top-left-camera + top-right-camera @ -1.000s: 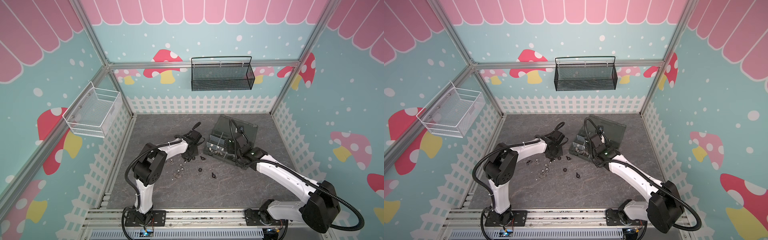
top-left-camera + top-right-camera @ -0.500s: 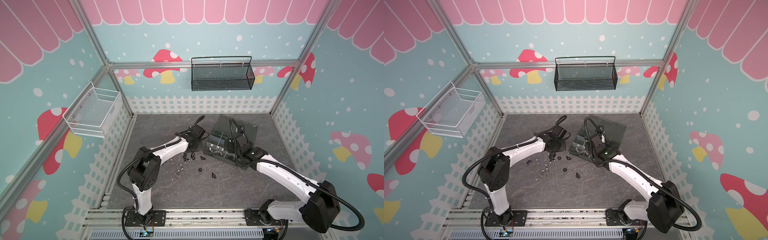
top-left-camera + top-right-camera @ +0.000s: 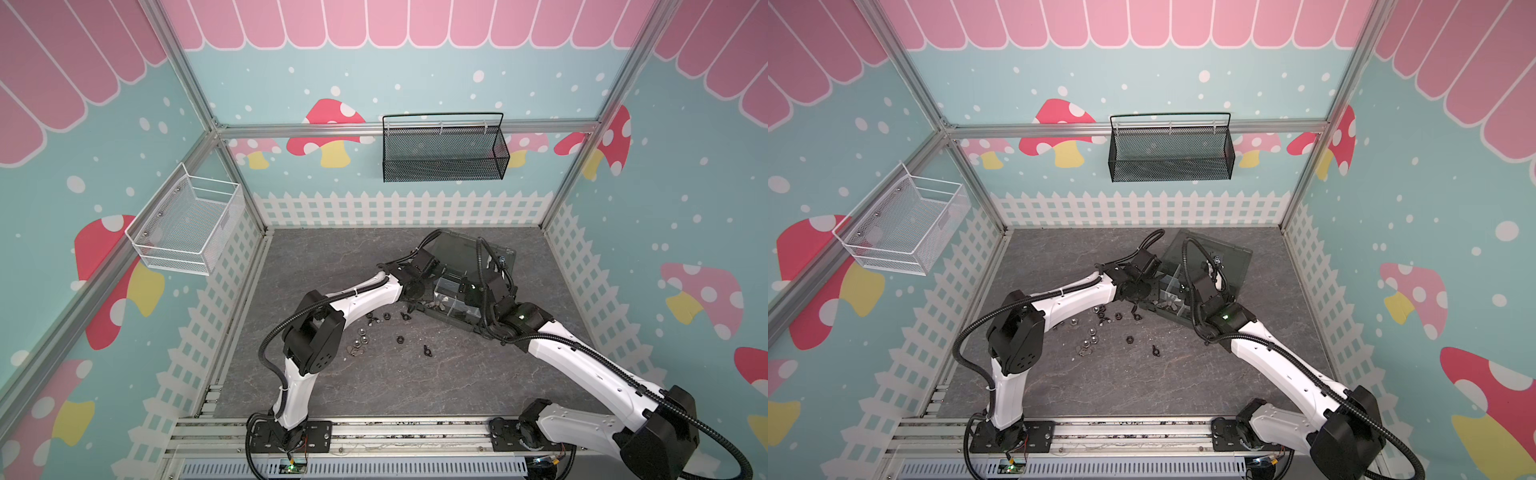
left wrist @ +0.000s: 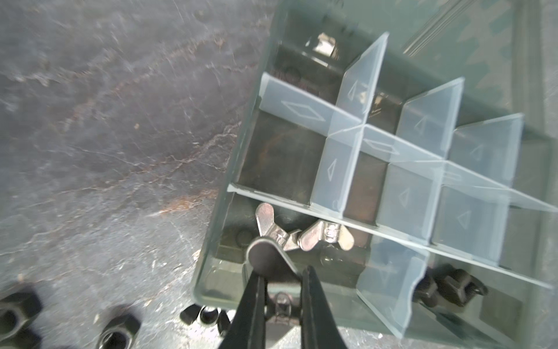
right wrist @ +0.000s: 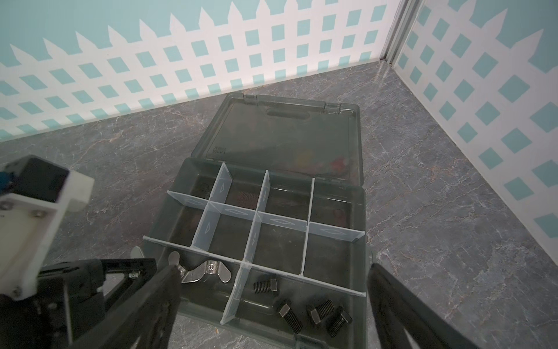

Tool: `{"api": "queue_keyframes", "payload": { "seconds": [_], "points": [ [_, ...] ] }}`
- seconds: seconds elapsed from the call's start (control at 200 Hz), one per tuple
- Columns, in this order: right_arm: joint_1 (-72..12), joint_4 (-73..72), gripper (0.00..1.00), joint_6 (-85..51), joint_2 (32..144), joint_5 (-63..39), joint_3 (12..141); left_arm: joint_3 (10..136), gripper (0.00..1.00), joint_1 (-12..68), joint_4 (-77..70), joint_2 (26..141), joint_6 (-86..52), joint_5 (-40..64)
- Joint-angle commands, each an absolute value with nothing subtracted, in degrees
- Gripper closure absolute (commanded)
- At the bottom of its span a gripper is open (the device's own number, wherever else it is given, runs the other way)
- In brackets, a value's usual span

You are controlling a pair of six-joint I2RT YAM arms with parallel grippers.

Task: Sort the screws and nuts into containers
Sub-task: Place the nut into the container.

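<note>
Dark grey translucent plastic organizer box (image 5: 338,183) lying on the grey marbled tabletop (image 3: 374,257), right of centre, with hinged lid (image 5: 287,136) folded open flat on the far side and pale dividers (image 5: 232,213) splitting the tray into small cells. In the near-left cell, 2 silver wing nuts (image 5: 208,270) lying side by side, apparently touching. In the cell just right of it, 4 short black bolts (image 5: 290,311) lying on their sides, near one another. Left gripper (image 4: 280,273) reaching over the near-left corner of the box, above the wing-nut cell, fingers drawn almost together and clamped on a silver wing nut. Right gripper (image 5: 273,269) hovering over the near edge of the box, fingers (image 5: 401,302) spread wide apart and gripping nothing. Scattered loose on the tabletop left of the box: black hexagonal nuts (image 3: 400,338), silver hexagonal nuts (image 3: 363,341) and black wing-headed screws (image 3: 428,351), most of them apart from the box, 1 black winged piece (image 4: 205,314) just beside its near-left corner. Black mesh basket (image 3: 444,162) on the far wall and white wire basket (image 3: 166,245) on the left wall, both well apart from the box.
</note>
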State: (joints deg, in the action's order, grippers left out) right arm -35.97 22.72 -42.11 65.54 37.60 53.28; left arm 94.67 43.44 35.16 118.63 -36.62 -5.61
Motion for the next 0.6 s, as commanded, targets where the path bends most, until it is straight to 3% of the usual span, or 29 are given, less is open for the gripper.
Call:
{"api": "queue_keyframes", "payload": {
  "seconds": [0.0, 0.12, 0.395, 0.595],
  "points": [
    [-35.82, 23.15, 0.03, -43.90, 64.21, 39.52, 51.87, 97.02, 0.88, 43.61, 35.51, 119.90, -36.32, -5.10],
    [-35.83, 23.12, 0.03, -43.94, 63.62, 39.55, 51.51, 97.59, 0.85, 43.60, 35.53, 121.14, -37.15, -4.94],
    [-35.82, 23.15, 0.03, -43.85, 63.39, 38.94, 51.20, 97.92, 0.61, 43.59, 35.51, 121.70, -38.19, -3.95],
    [-35.77, 22.91, 0.03, -43.78, 63.38, 38.66, 51.19, 95.92, 0.62, 43.59, 35.23, 118.70, -38.37, -4.74]
  ]
}}
